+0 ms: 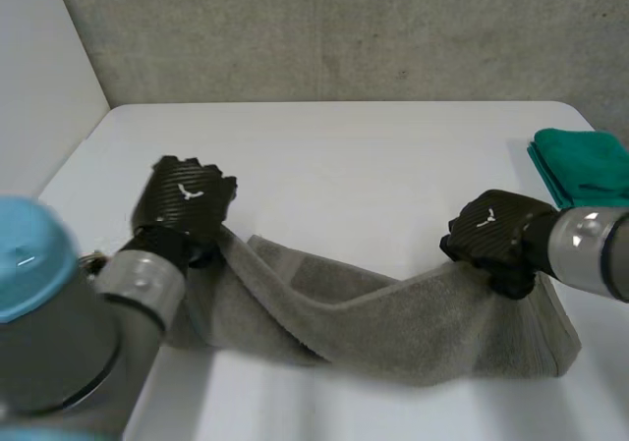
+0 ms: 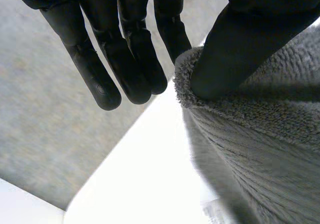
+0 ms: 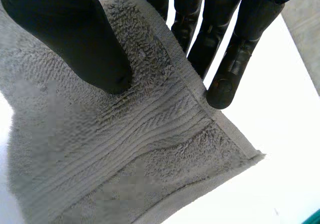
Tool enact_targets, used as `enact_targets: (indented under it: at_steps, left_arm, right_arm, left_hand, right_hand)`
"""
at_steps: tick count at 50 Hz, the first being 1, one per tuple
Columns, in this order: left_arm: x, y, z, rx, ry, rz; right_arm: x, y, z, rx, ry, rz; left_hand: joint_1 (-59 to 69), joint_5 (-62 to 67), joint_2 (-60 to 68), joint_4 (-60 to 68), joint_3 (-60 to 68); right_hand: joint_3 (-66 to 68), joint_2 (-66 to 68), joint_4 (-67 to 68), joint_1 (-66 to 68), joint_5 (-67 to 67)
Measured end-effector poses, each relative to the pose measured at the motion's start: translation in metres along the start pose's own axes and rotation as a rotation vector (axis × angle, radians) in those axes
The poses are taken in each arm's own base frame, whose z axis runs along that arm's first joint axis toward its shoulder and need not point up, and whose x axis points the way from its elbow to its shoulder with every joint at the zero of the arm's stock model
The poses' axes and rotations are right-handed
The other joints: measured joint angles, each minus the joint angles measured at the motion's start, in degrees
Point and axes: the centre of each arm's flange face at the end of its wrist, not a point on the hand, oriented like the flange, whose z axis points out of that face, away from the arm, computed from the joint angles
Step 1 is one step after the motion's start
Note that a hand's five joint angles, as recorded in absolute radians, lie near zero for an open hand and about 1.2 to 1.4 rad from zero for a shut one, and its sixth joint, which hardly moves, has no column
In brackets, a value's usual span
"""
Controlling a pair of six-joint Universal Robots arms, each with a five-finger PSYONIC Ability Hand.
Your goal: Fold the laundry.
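Table top, white and flat [image 1: 373,156], below a grey concrete wall [image 1: 344,28]. Long grey terry towel [image 1: 393,323] stretches across the near side of the table. It is raised at both ends and sags in the middle, with its lower edge resting on the table.

Left hand [image 1: 187,200] is at the towel's left end. Its thumb [image 2: 240,49] presses onto the towel's rolled edge. Its fingers [image 2: 125,59] are straight and spread off to the side with grey wall showing between, the nearest one meeting the cloth opposite the thumb, so the towel is pinched there.

Right hand [image 1: 491,230] is at the towel's right end, near a corner [image 3: 252,156]. Its thumb [image 3: 75,39] is on top of the pile and its fingers [image 3: 225,59] are along the hem on the other side, so the towel is pinched between them.

Folded teal cloth [image 1: 585,166] lies at the table's right edge, apart from the towel.
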Motion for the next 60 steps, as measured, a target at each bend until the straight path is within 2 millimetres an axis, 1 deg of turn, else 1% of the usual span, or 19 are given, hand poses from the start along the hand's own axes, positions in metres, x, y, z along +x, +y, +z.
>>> enact_targets:
  at_steps: [3, 5, 7, 8, 9, 11, 13, 14, 16, 20, 26, 31, 33, 37, 43, 47, 50, 56, 60]
  left_arm:
    - [0.004, 0.001, 0.024, -0.007, -0.003, 0.006]
    - [0.003, -0.003, 0.039, 0.009, -0.019, 0.006]
    - [-0.006, -0.018, 0.060, 0.060, -0.064, -0.001]
    - [-0.006, -0.018, 0.060, 0.060, -0.064, -0.001]
    - [-0.018, -0.034, 0.075, 0.115, -0.112, -0.012]
    - [-0.031, -0.050, 0.084, 0.171, -0.158, -0.025]
    - [-0.037, -0.058, 0.087, 0.197, -0.178, -0.031]
    - [-0.052, -0.078, 0.093, 0.268, -0.233, -0.047]
    - [-0.070, -0.100, 0.094, 0.351, -0.293, -0.066]
    - [-0.086, -0.123, 0.085, 0.441, -0.352, -0.089]
    - [-0.080, -0.111, 0.075, 0.423, -0.337, -0.090]
    - [-0.050, -0.061, 0.069, 0.278, -0.245, -0.064]
    - [-0.043, -0.049, 0.067, 0.244, -0.224, -0.057]
    - [-0.019, -0.008, 0.055, 0.118, -0.147, -0.034]
    - [0.007, 0.028, 0.033, 0.006, -0.056, -0.008]
    - [0.017, 0.034, 0.019, -0.016, -0.019, 0.001]
    - [0.018, 0.033, 0.010, -0.012, -0.010, 0.002]
    - [0.014, 0.026, 0.001, 0.011, -0.018, -0.003]
    - [0.011, 0.022, -0.002, 0.023, -0.026, -0.006]
  right_arm:
    - [0.022, 0.000, 0.032, 0.004, 0.078, 0.016]
    - [0.035, -0.004, 0.042, 0.029, 0.138, 0.030]
    - [0.064, -0.017, 0.055, 0.114, 0.274, 0.065]
    - [0.064, -0.017, 0.055, 0.114, 0.274, 0.065]
    - [0.087, -0.030, 0.058, 0.202, 0.379, 0.096]
    - [0.107, -0.044, 0.056, 0.295, 0.473, 0.125]
    - [0.111, -0.047, 0.055, 0.318, 0.493, 0.132]
    - [0.131, -0.062, 0.048, 0.435, 0.587, 0.163]
    - [0.145, -0.075, 0.039, 0.540, 0.658, 0.186]
    - [0.156, -0.088, 0.025, 0.661, 0.722, 0.215]
    - [0.139, -0.078, 0.034, 0.620, 0.668, 0.234]
    - [0.102, -0.053, 0.059, 0.506, 0.547, 0.253]
    - [0.096, -0.049, 0.063, 0.488, 0.530, 0.258]
    - [0.055, -0.014, 0.086, 0.366, 0.401, 0.283]
    - [0.003, 0.025, 0.102, 0.225, 0.256, 0.266]
    - [-0.018, 0.040, 0.102, 0.170, 0.203, 0.252]
    - [-0.024, 0.044, 0.095, 0.155, 0.193, 0.249]
    - [-0.021, 0.048, 0.080, 0.147, 0.211, 0.265]
    - [-0.020, 0.052, 0.075, 0.143, 0.214, 0.278]
  left_hand:
    - [0.0, 0.0, 0.0, 0.0, 0.0]
    - [0.0, 0.0, 0.0, 0.0, 0.0]
    - [0.0, 0.0, 0.0, 0.0, 0.0]
    - [0.0, 0.0, 0.0, 0.0, 0.0]
    - [0.0, 0.0, 0.0, 0.0, 0.0]
    - [0.0, 0.0, 0.0, 0.0, 0.0]
    - [0.0, 0.0, 0.0, 0.0, 0.0]
    - [0.0, 0.0, 0.0, 0.0, 0.0]
    - [0.0, 0.0, 0.0, 0.0, 0.0]
    - [0.0, 0.0, 0.0, 0.0, 0.0]
    - [0.0, 0.0, 0.0, 0.0, 0.0]
    - [0.0, 0.0, 0.0, 0.0, 0.0]
    - [0.0, 0.0, 0.0, 0.0, 0.0]
    - [0.0, 0.0, 0.0, 0.0, 0.0]
    - [0.0, 0.0, 0.0, -0.1, 0.0]
    - [0.0, 0.0, 0.0, -0.1, 0.0]
    - [0.0, 0.0, 0.0, -0.1, 0.0]
    - [0.0, 0.0, 0.0, -0.1, 0.0]
    - [0.0, 0.0, 0.0, -0.1, 0.0]
  right_hand:
    - [0.0, 0.5, 0.0, 0.0, 0.0]
    - [0.0, 0.5, 0.0, 0.0, 0.0]
    - [0.0, 0.5, 0.0, 0.0, 0.0]
    - [0.0, 0.5, 0.0, 0.0, 0.0]
    - [0.0, 0.5, 0.0, 0.0, 0.0]
    - [0.0, 0.5, 0.0, 0.0, 0.0]
    - [0.0, 0.5, 0.0, 0.0, 0.0]
    - [0.0, 0.5, 0.0, 0.0, 0.0]
    - [0.0, 0.5, 0.0, 0.0, 0.1]
    - [0.0, 0.5, 0.0, 0.0, 0.5]
    - [0.0, 0.5, 0.0, 0.0, 0.5]
    - [0.0, 0.5, 0.1, 0.0, 0.5]
    - [0.0, 0.5, 0.1, 0.0, 0.5]
    - [0.0, 0.5, 0.1, 0.0, 0.5]
    - [0.0, 0.5, 0.1, 0.0, 0.5]
    - [0.0, 0.4, 0.1, 0.0, 0.5]
    - [-12.2, -12.4, -13.2, -8.4, -10.3]
    - [-29.6, -29.7, -31.0, -22.2, -28.1]
    - [-33.4, -33.3, -34.8, -25.2, -32.4]
